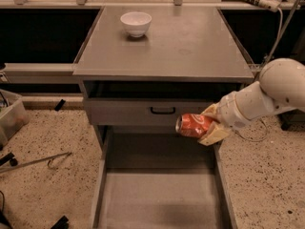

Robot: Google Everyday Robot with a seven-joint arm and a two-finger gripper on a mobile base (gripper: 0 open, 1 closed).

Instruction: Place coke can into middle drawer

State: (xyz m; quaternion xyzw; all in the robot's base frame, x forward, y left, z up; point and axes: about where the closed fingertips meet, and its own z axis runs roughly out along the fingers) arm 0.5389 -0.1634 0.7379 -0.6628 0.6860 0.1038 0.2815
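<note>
One relation governs the coming move: the coke can (192, 125) hangs above the middle drawer (157, 199), seemingly over its back right corner and close to its right wall, not yet down inside it. The gripper (208, 125), at the end of a white arm (267, 97) reaching in from the right of the drawer, is clamped on the can, with one pale finger above it and one below, so the can is carried and rests on nothing. The can lies on its side, its long axis running roughly across the drawer's width. Its silver end points left toward the drawer's middle and its other end sits between the fingers. The tool is therefore to the right of its load, and the drawer's bare floor lies below both and mostly to their left and front. Above the drawer's back edge stands a grey drawer front with a small black handle (163, 110), and the can's silver end is just below and to the right of that handle. Well above and behind the drawer, toward its left side, a white bowl (136, 23) stands on the cabinet top (190, 46), clear of the work. As I judge it, the next move is a descent with a slight shift leftward, away from the right wall. A can let go on its side may roll along the flat floor.
</note>
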